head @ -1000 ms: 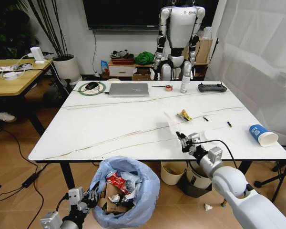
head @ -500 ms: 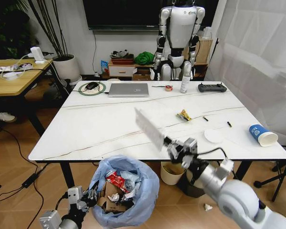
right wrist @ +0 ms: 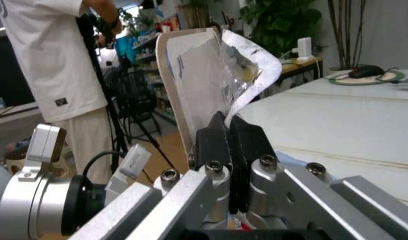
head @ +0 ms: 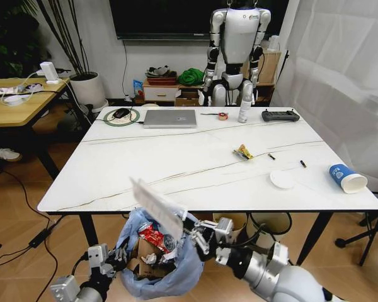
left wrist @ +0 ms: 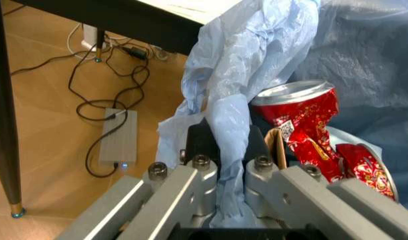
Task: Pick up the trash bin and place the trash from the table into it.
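The trash bin [head: 176, 267], lined with a crinkly blue bag, hangs below the table's [head: 145, 170] front edge. My left gripper [head: 118, 257] is shut on the bag's rim [left wrist: 230, 105], beside a crushed red can [left wrist: 300, 112] lying inside. Cardboard and tissue also lie in the bin. My right gripper [head: 192, 229] is shut on a flat white package with torn clear film, tilted just above the bin's mouth. The right wrist view shows that package [right wrist: 213, 75] pinched between the fingers [right wrist: 210, 137]. On the table lie a yellow wrapper [head: 242, 151], a white disc [head: 281, 180] and a blue-white paper cup [head: 348, 178].
A grey laptop [head: 170, 118], spray bottle [head: 244, 107], controller [head: 280, 116], tape roll [head: 223, 116] and mouse [head: 121, 113] line the table's far edge. A cream bin [head: 227, 228] and a black-rimmed bin [head: 271, 225] stand under the table. A wooden desk [head: 16, 104] is at left.
My right arm has carried the white package off the table's front edge, leftward and up, to above the bin. The left gripper has kept its hold on the bag.
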`<state>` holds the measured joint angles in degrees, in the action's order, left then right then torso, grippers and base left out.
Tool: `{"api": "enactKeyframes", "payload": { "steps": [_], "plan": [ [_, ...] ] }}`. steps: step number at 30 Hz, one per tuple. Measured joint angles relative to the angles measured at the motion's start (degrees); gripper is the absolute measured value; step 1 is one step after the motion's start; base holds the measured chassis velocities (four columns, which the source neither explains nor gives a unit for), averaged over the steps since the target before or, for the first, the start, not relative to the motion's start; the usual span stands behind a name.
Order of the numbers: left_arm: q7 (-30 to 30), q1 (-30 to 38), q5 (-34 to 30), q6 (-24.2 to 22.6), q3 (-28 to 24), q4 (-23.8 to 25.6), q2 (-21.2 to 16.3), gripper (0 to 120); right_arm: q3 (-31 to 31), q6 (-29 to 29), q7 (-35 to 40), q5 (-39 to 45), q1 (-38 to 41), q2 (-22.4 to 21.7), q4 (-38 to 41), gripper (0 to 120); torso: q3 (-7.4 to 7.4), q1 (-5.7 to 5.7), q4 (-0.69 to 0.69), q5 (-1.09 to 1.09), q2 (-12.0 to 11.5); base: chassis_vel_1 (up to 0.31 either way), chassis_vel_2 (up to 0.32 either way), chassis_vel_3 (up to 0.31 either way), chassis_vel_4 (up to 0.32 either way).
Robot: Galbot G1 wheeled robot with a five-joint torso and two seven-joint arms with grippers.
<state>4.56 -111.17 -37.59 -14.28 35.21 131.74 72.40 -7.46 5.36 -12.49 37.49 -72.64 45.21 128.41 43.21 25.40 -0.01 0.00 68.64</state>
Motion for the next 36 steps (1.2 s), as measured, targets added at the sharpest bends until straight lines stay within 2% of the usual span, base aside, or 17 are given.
{"api": "enactKeyframes", "payload": {
  "steps": [7, 16, 22, 25, 28, 30, 32, 36],
  "plan": [
    [0.20, 0.01, 0.04, -0.22, 0.01, 0.41, 0.36, 0, -3.15, 1.20, -0.02, -2.23, 1.31, 0.10, -2.00, 0, 0.01, 0.00, 0.00, -0.01, 0.00, 0.000, 0.000, 0.000, 0.000],
    [0.46, 0.19, -0.56, -0.45, 0.20, 0.82, 0.25, 0, -3.82, 2.76, -0.10, -6.06, -0.93, 0.88, -4.07, 0, 0.00, 0.00, -0.01, -0.01, 0.00, 0.000, 0.000, 0.000, 0.000],
    [0.52, 0.21, -0.81, -0.52, 0.21, 0.93, 0.04, 0, -3.14, 3.43, -0.07, -8.23, -2.51, 1.41, -5.49, 26, 0.00, 0.00, -0.01, 0.00, 0.00, 0.000, 0.000, 0.000, 0.000],
    [0.53, 0.24, -0.92, -0.54, 0.23, 0.94, -0.05, 0, -2.74, 3.48, -0.04, -8.47, -2.83, 1.44, -5.56, 33, 0.00, 0.00, -0.01, 0.00, 0.00, 0.000, 0.000, 0.000, 0.000],
    [0.59, 0.41, -1.10, -0.58, 0.24, 0.95, -0.15, 0, -1.86, 3.51, 0.01, -8.54, -3.11, 1.65, -5.57, 47, 0.00, 0.00, 0.00, 0.00, 0.00, 0.000, 0.000, 0.000, 0.000],
    [0.60, 0.45, -1.11, -0.59, 0.23, 0.95, -0.16, 0, -1.47, 3.51, 0.02, -8.54, -3.16, 1.74, -5.56, 48, 0.00, 0.00, -0.01, 0.00, 0.00, 0.000, 0.000, 0.000, 0.000],
    [0.62, 0.46, -1.12, -0.60, 0.06, 0.95, -0.14, 0, 0.66, 3.51, 0.32, -8.43, -3.13, 2.38, -4.82, 60, 0.00, 0.00, -0.01, 0.00, 0.00, 0.000, 0.000, 0.000, 0.000],
    [0.64, 0.42, -1.14, -0.60, -0.25, 0.47, -0.19, 0, 6.25, 1.72, 2.85, -6.13, -1.35, 4.00, -2.89, 75, 0.00, 0.00, 0.00, -0.01, 0.00, 0.000, 0.000, 0.000, 0.000]
  ]
}}
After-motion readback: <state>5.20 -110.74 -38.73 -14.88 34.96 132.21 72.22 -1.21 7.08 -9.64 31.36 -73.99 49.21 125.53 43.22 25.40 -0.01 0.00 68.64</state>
